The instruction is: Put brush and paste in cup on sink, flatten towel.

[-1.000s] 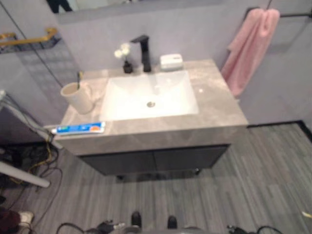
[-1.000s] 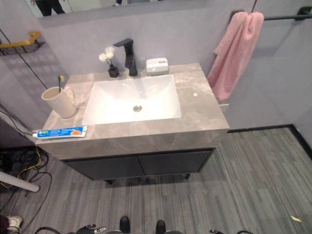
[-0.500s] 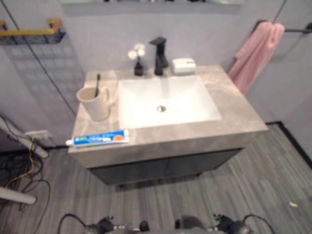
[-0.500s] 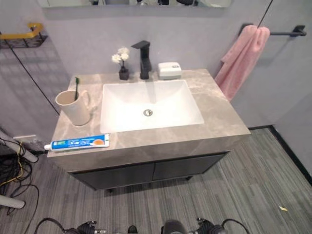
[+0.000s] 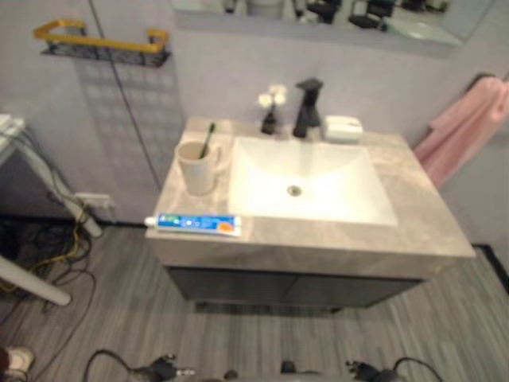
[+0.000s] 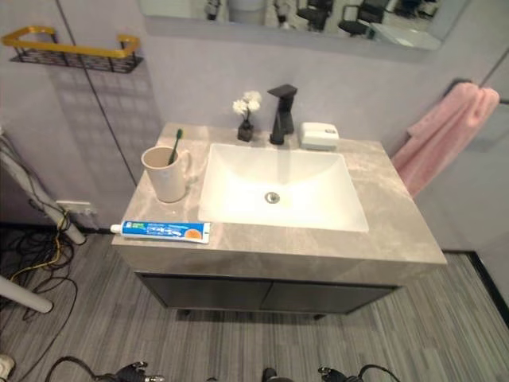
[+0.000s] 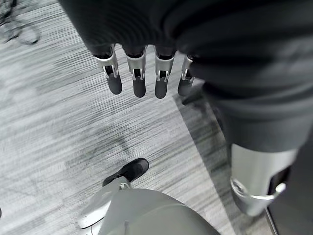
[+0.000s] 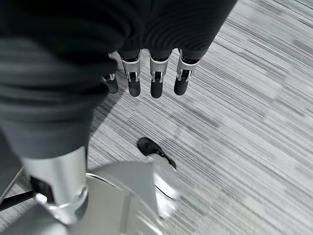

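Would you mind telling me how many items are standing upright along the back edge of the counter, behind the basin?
3. A small vase of white flowers stands leftmost, the black faucet beside it at the middle, and a white soap dish to the right. Nothing else seems hidden there.

The left hand [image 7: 139,73] hangs down over the floor, its fingers [image 7: 139,81] loose and straight, holding nothing. The right hand [image 8: 154,73] hangs down the same way, its fingers [image 8: 157,83] loose and straight, with nothing in it.
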`<state>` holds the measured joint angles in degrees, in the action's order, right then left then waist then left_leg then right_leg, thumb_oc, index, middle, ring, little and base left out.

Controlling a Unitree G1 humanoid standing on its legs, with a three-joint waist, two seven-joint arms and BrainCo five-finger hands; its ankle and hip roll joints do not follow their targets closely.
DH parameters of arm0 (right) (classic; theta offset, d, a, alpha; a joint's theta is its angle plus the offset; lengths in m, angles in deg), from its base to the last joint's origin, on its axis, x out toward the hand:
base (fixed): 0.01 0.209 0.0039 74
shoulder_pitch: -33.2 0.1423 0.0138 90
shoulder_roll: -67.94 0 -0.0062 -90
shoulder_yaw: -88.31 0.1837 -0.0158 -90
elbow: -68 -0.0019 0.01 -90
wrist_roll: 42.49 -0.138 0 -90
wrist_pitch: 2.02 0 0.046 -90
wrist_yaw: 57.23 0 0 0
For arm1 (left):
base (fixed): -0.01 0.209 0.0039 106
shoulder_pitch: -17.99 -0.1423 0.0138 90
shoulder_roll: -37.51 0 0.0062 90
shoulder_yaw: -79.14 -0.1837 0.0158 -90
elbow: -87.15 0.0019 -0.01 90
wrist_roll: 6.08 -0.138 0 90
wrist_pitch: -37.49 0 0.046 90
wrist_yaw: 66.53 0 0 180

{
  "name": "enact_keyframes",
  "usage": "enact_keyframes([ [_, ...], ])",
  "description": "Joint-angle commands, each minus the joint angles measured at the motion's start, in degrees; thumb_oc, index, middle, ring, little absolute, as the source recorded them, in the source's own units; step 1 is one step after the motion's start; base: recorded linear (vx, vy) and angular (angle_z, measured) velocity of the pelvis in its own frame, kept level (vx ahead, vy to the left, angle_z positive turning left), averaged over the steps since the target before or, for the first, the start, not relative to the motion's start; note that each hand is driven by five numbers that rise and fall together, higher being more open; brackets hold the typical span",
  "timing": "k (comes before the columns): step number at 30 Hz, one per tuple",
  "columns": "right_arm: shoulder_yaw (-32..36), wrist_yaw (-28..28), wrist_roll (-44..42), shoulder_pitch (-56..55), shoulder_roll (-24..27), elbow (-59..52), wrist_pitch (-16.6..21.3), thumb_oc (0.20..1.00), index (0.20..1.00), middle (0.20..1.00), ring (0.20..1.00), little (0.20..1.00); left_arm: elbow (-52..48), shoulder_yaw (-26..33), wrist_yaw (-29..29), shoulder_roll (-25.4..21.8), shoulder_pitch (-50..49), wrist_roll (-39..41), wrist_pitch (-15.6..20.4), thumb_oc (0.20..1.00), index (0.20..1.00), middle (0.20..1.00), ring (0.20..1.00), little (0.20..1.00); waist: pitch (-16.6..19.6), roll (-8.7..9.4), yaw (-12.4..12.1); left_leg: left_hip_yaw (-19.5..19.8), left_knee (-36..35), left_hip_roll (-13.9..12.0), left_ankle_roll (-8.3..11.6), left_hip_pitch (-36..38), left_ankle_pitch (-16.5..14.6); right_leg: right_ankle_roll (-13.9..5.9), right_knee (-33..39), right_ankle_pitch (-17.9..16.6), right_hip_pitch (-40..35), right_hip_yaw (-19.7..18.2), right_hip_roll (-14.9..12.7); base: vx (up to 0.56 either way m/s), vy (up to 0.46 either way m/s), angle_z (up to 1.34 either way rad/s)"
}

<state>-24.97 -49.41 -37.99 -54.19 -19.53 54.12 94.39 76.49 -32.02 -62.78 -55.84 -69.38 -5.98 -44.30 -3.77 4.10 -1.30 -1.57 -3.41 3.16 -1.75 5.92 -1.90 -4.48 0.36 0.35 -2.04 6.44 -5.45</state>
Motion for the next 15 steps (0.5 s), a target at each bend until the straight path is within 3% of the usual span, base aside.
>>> enact_keyframes([
  [1, -2.44, -0.88, 0.22, 2.26, 3.05, -0.37, 1.35, 1.0, 1.0, 1.0, 1.0, 1.0, -1.05, 1.19, -1.18, 0.19, 3.42, 0.76, 1.95, 1.0, 1.0, 1.0, 1.0, 1.0, -1.54, 0.29, -1.4, 0.35, 5.94, -2.45, 1.76, -4.64, -2.69, -0.35, -0.13, -0.22, -0.86, 0.0, 1.17, 0.0, -0.293, 0.39],
  [7, -1.62, -2.16, -0.19, 2.1, 6.38, -1.9, 2.53, 1.0, 1.0, 1.0, 1.0, 1.0, -15.25, -5.23, 0.53, -3.34, 1.48, -3.31, 4.54, 1.0, 1.0, 1.0, 1.0, 1.0, -3.76, -0.67, -2.55, 4.48, 7.69, -3.03, 3.63, -7.65, -1.34, 0.93, 0.88, 0.96, -1.24, 3.63, 1.74, -0.03, -0.22, 0.38],
  [15, -1.54, -0.23, 4.66, 2.43, 9.09, 2.0, 2.52, 1.0, 1.0, 1.0, 1.0, 1.0, -44.93, -6.08, 10.57, -19.64, -13.03, -6.8, 6.35, 1.0, 1.0, 1.0, 1.0, 1.0, -3.63, -3.48, -6.47, 9.27, 2.88, -3.17, 5.01, -6.02, 1.42, 1.26, 1.34, 2.53, -3.64, 9.76, 1.39, 0.04, -0.077, 0.32],
])
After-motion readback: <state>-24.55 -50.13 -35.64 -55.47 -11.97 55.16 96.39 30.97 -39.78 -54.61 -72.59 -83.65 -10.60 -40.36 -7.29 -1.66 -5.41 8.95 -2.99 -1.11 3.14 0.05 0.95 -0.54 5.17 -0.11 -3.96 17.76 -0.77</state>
